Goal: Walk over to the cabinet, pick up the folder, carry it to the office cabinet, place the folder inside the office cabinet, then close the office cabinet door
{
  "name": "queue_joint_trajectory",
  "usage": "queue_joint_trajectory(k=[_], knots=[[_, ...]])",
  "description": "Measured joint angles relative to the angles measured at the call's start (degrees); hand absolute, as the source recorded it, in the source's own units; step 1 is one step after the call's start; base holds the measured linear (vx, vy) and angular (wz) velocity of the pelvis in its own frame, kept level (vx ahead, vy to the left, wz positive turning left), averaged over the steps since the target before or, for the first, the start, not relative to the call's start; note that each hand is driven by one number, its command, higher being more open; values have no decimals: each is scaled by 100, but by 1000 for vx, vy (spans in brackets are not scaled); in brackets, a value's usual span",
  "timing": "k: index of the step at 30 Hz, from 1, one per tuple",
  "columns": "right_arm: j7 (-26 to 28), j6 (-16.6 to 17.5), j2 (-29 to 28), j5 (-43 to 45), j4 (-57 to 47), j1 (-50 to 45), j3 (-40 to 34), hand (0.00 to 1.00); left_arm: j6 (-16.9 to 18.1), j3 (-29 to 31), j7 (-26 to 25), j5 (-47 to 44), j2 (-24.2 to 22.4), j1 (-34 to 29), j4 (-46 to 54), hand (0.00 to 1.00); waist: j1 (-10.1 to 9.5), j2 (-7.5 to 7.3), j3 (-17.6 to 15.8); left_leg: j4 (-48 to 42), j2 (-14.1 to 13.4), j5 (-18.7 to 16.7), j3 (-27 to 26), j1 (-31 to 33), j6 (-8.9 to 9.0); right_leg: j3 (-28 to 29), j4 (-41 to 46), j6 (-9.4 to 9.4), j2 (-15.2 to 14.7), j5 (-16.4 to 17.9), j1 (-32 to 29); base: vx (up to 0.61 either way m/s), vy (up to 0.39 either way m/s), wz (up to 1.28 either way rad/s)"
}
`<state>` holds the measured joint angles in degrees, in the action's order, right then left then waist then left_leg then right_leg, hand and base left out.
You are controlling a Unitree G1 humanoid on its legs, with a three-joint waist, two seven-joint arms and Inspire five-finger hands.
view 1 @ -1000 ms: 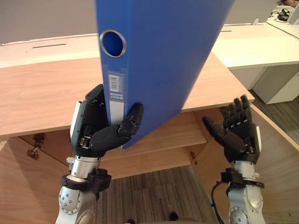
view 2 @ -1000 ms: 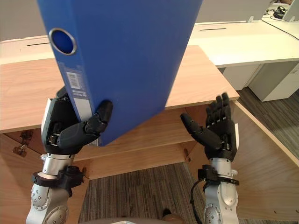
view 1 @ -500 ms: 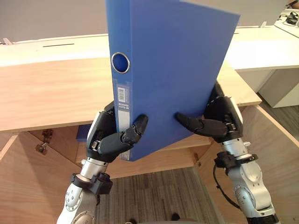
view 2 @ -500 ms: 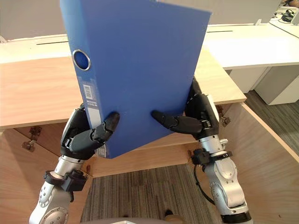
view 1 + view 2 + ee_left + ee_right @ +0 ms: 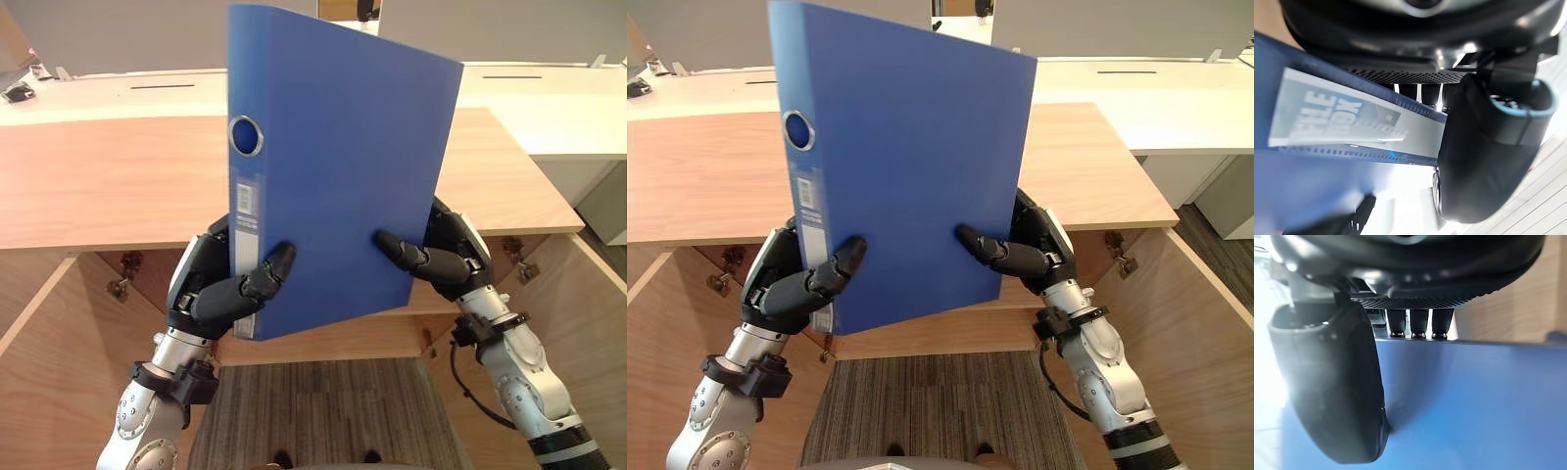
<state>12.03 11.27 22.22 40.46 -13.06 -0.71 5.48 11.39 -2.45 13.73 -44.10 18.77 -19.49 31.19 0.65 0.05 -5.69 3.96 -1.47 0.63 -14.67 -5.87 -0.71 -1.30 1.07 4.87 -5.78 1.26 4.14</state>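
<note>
holding the folder [image 5: 343,186] upright in front of me, above the cabinet [image 5: 108,181], spine to the left. my left robot hand [image 5: 211,294] is curled round the spine's lower end, thumb on the near cover. my right robot hand [image 5: 451,259] pinches the lower right edge, thumb in front, fingers behind. two low grips steady the tall cover, i think, so it won't swing. the doors [image 5: 578,323] are open below, but letting go with my left hand, leaving the folder to the right, looks next.
</note>
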Motion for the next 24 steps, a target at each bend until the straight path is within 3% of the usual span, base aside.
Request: queue_joint_trajectory(k=[2, 9, 16, 24], knots=[[-75, 19, -522, -261, -321, 2, -103, 0, 42, 148, -81, 250, -475, 0, -24, 100, -57, 4, 5, 0, -1, 6, 6, 0, -2, -8, 0, 0, 0, 0, 2, -17, -16, 2], [-495, 111, -1238, -1117, -674, 206, -243, 0, 370, 829, -836, 1421, -1421, -22, -25, 100, -139, 13, 14, 104, 46, 122, 169, 17, -24, -160, 2, -2, -40, 2, 23, -42, -26, 12], [-725, 324, -1470, -1194, -999, 246, -644, 0, 553, 1694, -1690, 2169, -2103, -439, -476, 100, -157, 49, 37, 106, 48, 160, 328, 41, -18, -291, 3, -7, -48, 7, 75, -31, -28, 13], [-722, 488, -1465, -1193, -1235, 254, -698, 0, 379, 1816, -1843, 2403, -2438, -857, -1594, 100, -162, 49, 42, 137, 49, 210, 410, 95, 4, -383, 0, -34, -54, 43, 69, -44, -30, 6]])
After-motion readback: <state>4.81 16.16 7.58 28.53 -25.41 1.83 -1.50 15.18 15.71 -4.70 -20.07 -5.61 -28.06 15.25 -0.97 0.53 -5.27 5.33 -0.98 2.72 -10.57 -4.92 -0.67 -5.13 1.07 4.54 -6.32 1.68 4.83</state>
